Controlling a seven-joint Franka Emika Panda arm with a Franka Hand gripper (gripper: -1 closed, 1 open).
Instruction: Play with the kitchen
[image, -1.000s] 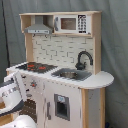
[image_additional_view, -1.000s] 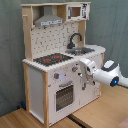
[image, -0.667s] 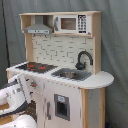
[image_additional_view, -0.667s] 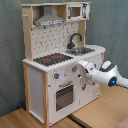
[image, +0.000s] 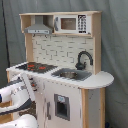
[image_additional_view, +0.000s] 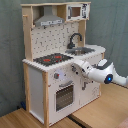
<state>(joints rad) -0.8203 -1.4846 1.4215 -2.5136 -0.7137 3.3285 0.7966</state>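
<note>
The kitchen (image: 65, 50) is a white and light-wood toy set with a black-red hob (image: 35, 66), a silver sink (image: 70, 75) and a black faucet (image: 84, 59). In the second exterior view its oven door (image_additional_view: 64, 96) sits below the hob (image_additional_view: 52, 59), with knobs (image_additional_view: 57, 76) above the door. My gripper (image_additional_view: 75, 66) is at the front panel just under the counter edge, to the right of the knobs. In the first exterior view the gripper (image: 27, 82) is at the front's left end, below the hob.
A grey hood (image: 39, 27) and a microwave (image: 70, 23) sit on the top shelf above the pegboard back (image_additional_view: 57, 37). The kitchen stands on a wooden table (image_additional_view: 100, 112). A grey curtain (image_additional_view: 112, 25) hangs behind. The white arm (image_additional_view: 107, 75) reaches in from the second exterior view's right.
The arm has moved toward the kitchen's front panel: leftward in the second exterior view, rightward in the first exterior view. The gripper now sits closer to the knobs.
</note>
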